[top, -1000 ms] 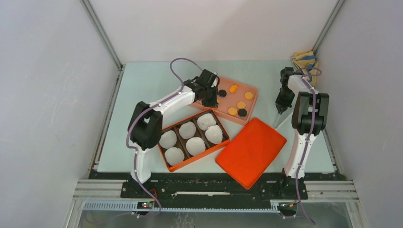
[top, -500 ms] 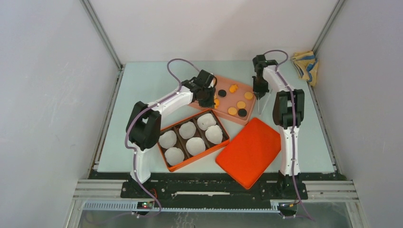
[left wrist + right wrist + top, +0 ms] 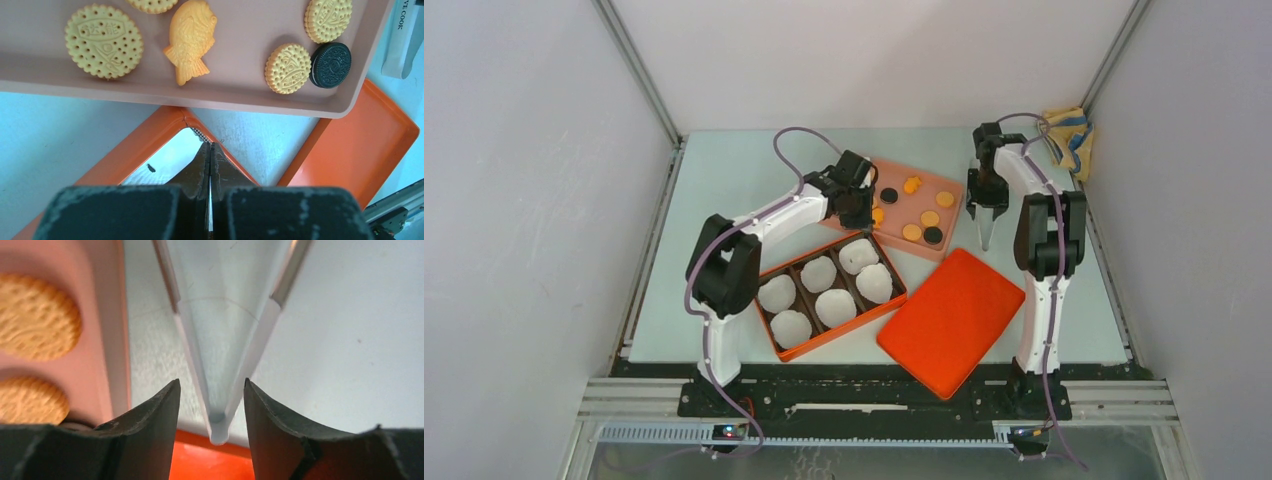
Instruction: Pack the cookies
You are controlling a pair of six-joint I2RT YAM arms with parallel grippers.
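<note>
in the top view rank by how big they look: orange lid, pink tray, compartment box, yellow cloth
1. orange lid
2. compartment box and pink tray, alike; the left arm covers part of the tray
3. yellow cloth, smallest

Both arms have white link shells with black joints and a purple cable looping alongside; each hand's fingers (image 3: 150, 435) are matte black, curved wedges.

Six white paper cups (image 3: 835, 307) fill an orange box (image 3: 774, 337); two black cookies (image 3: 933, 235) and five orange cookies (image 3: 912, 232) show on one pink tray (image 3: 956, 213); one orange lid (image 3: 951, 320).
</note>
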